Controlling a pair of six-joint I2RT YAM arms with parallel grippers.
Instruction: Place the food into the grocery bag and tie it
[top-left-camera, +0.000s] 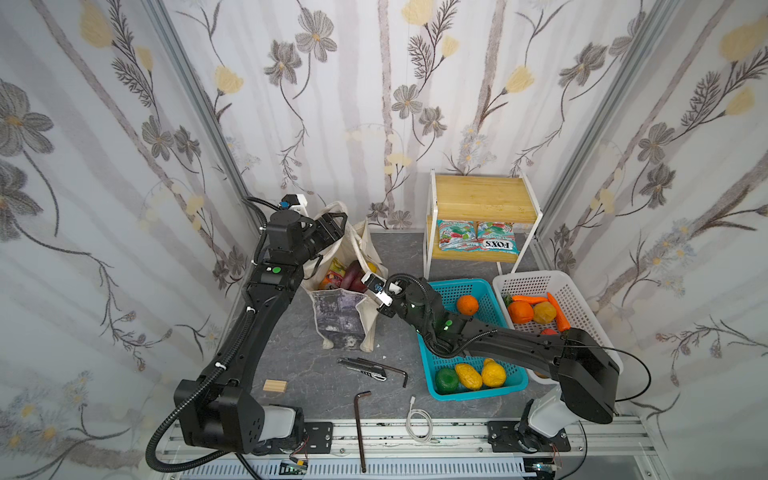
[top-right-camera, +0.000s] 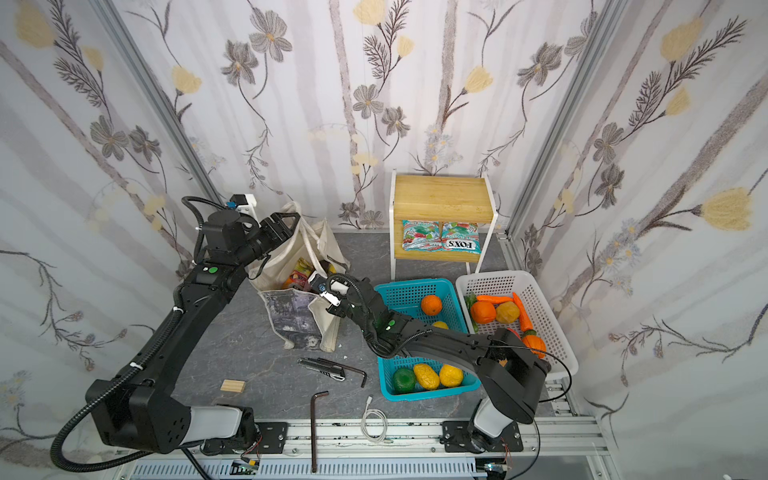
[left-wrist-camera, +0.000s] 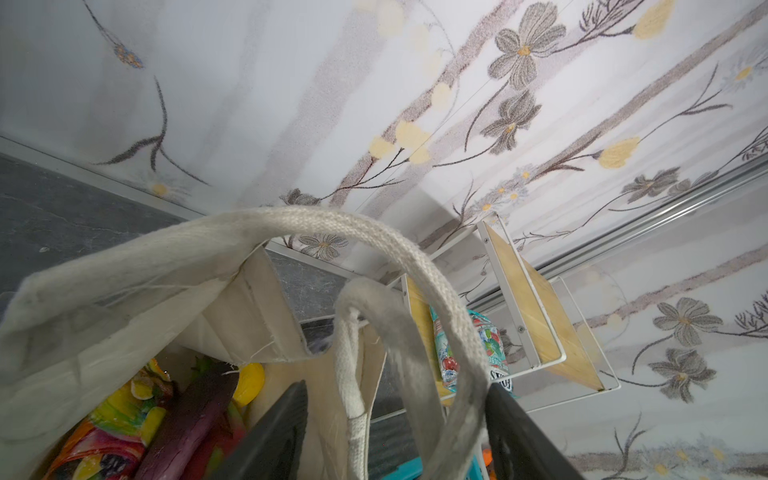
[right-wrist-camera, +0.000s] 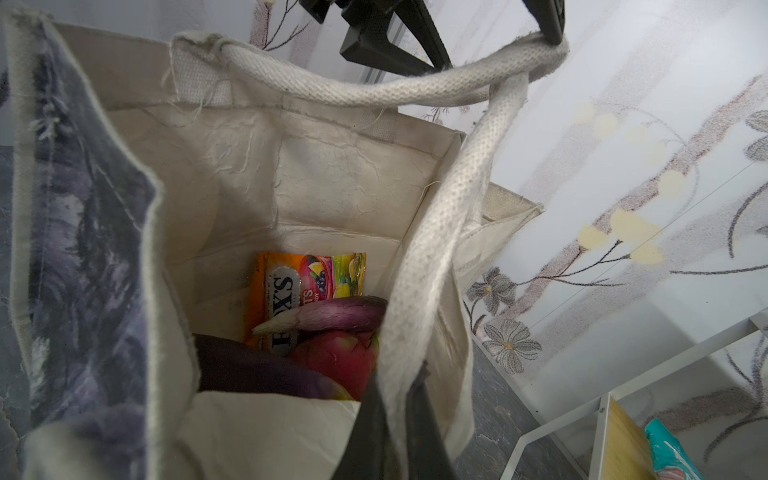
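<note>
The grocery bag (top-left-camera: 338, 320) (top-right-camera: 291, 318) stands open on the table, left of centre. Inside lie an orange snack packet (right-wrist-camera: 282, 282), a purple eggplant (right-wrist-camera: 340, 313), a pink dragon fruit (right-wrist-camera: 340, 357) and a yellow lemon (left-wrist-camera: 249, 380). My left gripper (top-left-camera: 332, 226) (left-wrist-camera: 397, 390) is open at the bag's far rim, and both cream handles (left-wrist-camera: 415, 257) loop between its fingers. My right gripper (top-left-camera: 371, 283) (right-wrist-camera: 395, 415) is shut on the near handle (right-wrist-camera: 436, 232) at the bag's right rim.
Right of the bag are a turquoise basket (top-left-camera: 457, 286) and a white basket (top-left-camera: 536, 279), both holding toy produce. A small wooden shelf (top-left-camera: 478, 195) at the back carries two green packets (top-left-camera: 478, 241). A box cutter (top-left-camera: 361, 368), hex keys (top-left-camera: 359, 428), a wood block (top-left-camera: 275, 385) and a cable (top-left-camera: 417, 424) lie in front.
</note>
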